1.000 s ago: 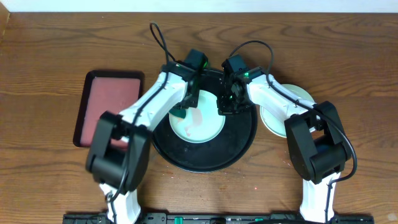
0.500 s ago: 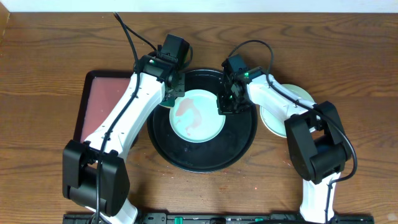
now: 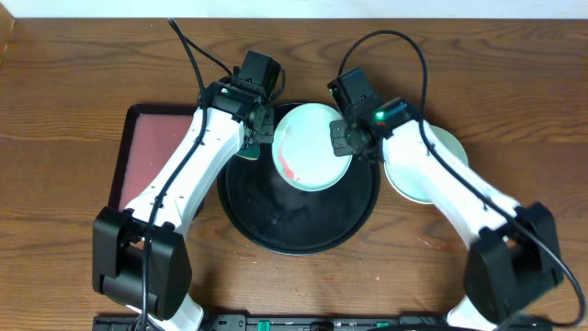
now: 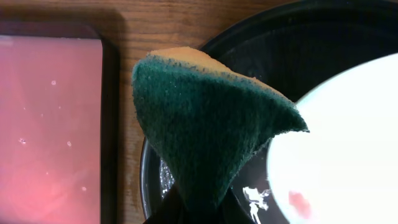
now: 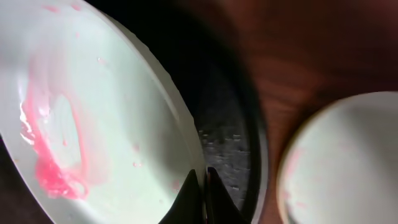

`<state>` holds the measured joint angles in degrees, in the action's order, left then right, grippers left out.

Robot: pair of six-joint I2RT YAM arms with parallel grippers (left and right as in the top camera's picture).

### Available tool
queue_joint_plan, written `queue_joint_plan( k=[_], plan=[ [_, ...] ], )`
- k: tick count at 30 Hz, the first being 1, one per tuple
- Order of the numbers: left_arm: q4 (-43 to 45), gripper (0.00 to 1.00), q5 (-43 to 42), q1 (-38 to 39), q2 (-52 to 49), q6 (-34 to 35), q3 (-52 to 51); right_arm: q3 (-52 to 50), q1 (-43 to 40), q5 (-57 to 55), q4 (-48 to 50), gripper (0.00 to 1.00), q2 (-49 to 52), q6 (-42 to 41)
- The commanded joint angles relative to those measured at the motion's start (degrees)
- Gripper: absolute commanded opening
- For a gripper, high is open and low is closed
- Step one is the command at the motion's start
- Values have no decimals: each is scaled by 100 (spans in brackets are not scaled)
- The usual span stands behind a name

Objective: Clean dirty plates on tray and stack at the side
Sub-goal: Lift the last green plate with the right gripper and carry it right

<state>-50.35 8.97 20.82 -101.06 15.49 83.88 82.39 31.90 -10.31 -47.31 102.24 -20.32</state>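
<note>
Two white robot arms are reaching over a wooden table [image 3: 514, 74], seen from overhead. The right gripper [image 3: 342, 140] is pinching the three o'clock rim of a light mint-blue round plate [image 3: 308, 147]. This plate is overlapping the twelve o'clock edge of a large round glossy black tray [image 3: 294, 225]. At the plate's nine o'clock, the left gripper [image 3: 260, 136] is clamping a green-and-yellow sponge [image 3: 250, 151]. A dark-red rectangular tray [image 3: 152, 152] is lying at the black tray's nine o'clock, and a second pale plate [image 3: 406, 186] at its three o'clock.

Left wrist view: the sponge [image 4: 205, 124] is hanging over the black tray's rim, just beside the plate.

Right wrist view: narrow fingers [image 5: 189, 193] are gripping the plate's edge, and a pink-red smear [image 5: 53, 168] is showing on its face.
</note>
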Motion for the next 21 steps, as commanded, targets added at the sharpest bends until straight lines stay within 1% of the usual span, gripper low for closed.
queue_joint_plan(
  k=[1,7,12,21],
  plan=[
    [-2,8,7,-2,-13,96,72,15,321,-1456,-52,1,-393,70],
    [-2,8,4,-2,-13,96,72,15,922,-3147,-116,1,-837,68],
    [-2,8,4,-2,-13,96,72,15,1366,-4216,-186,1,-940,70],
    [-7,8,4,-2,-13,96,72,15,1773,-5296,-264,1,-940,68]
  ],
)
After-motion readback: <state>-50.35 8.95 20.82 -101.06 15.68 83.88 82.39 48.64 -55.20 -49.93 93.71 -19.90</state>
